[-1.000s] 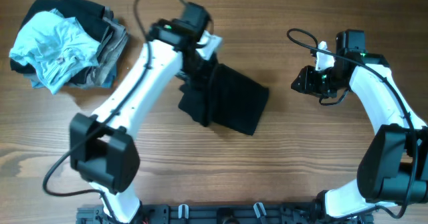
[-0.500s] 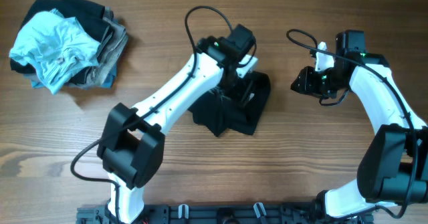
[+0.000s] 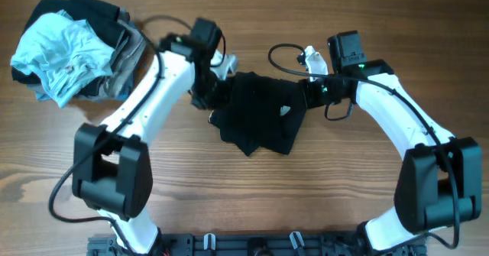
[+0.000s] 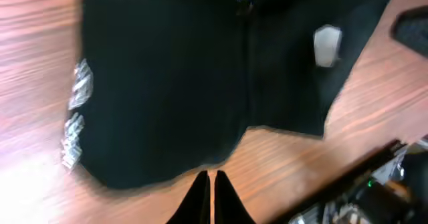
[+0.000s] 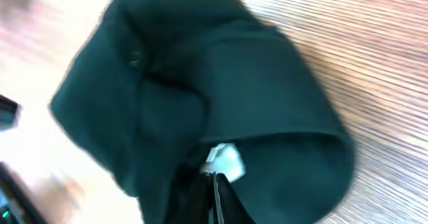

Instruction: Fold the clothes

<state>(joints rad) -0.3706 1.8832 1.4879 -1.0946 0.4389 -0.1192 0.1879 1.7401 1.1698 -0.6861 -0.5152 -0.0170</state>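
Observation:
The clothes, a black shirt [image 3: 256, 118], lie folded into a rumpled bundle at mid-table. The small white label [image 4: 327, 45] faces up on the shirt. My left gripper [image 3: 211, 98] is at the bundle's left edge. In the left wrist view that gripper [image 4: 209, 178] is shut with nothing between its fingers, the tips above bare wood just short of the shirt's [image 4: 187, 83] hem. My right gripper [image 3: 307, 95] is at the bundle's right edge. Seen from the right wrist, it [image 5: 212, 177] is shut, its tips hovering above the black fabric [image 5: 200, 83] right beside the label [image 5: 226, 161].
A heap of other garments sits at the far left corner, with a light blue one [image 3: 61, 50] on top and a grey-beige one [image 3: 131, 51] on its right side. The wooden table [image 3: 252, 202] stretches bare toward the front edge.
My left arm swung from above the shirt back to its left edge and shut. My right arm came in from the right side to the shirt's right edge and shut.

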